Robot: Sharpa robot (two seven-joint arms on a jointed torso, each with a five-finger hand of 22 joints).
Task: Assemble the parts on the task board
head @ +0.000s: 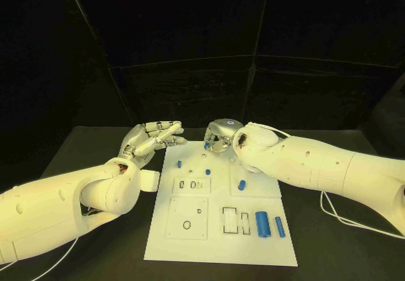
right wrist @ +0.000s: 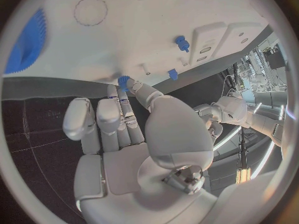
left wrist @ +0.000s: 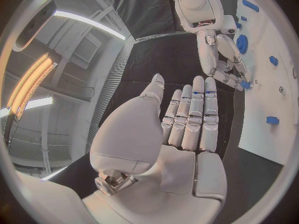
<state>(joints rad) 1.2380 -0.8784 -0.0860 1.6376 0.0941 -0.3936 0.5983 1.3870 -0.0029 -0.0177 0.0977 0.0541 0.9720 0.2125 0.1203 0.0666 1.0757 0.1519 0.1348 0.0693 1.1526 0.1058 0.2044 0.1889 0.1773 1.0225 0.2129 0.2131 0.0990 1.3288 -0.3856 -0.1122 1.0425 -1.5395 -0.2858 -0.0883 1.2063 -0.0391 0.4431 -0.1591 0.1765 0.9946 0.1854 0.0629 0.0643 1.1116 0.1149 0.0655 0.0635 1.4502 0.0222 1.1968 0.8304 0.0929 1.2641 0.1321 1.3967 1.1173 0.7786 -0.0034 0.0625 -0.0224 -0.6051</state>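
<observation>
Black table (head: 101,140) holds white board (head: 223,246); right hand (head: 221,136) pinches small blue part (right wrist: 124,80) at board's far edge, could slip; left hand (head: 154,138) apart, holding nothing.

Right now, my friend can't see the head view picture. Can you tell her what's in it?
A white board lies on a black table with small blue parts on it. The right hand reaches over the board's far edge. The left hand hovers open beside that edge, holding nothing.
</observation>
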